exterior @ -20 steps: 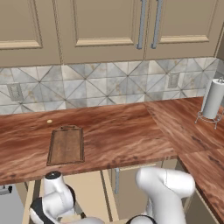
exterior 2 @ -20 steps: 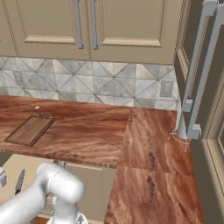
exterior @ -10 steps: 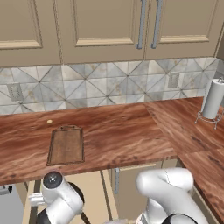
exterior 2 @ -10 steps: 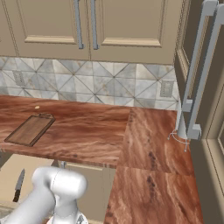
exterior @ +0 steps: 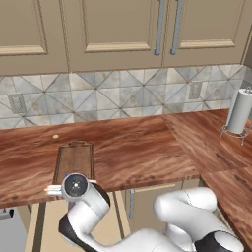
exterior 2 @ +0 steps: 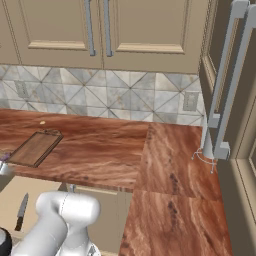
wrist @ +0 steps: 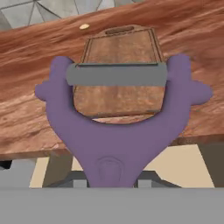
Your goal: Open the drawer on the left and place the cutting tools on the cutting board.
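Now the gripper [wrist: 112,181] has risen from a second ago, its jaws clamped on the purple peeler [wrist: 118,127] just before the cutting board [exterior: 74,161] on the counter [exterior: 147,152]; the knife [exterior 2: 21,212] stays in the open drawer [exterior 2: 35,200].

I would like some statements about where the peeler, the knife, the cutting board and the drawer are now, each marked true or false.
1. The gripper holds the purple peeler. True.
2. The knife lies on the cutting board. False: it lies in the open drawer below the counter edge.
3. The cutting board has nothing on it. True.
4. The drawer is closed. False: it is pulled out and its beige inside shows.
5. The peeler already rests on the board. False: it is held in front of the board, near the counter's front edge.
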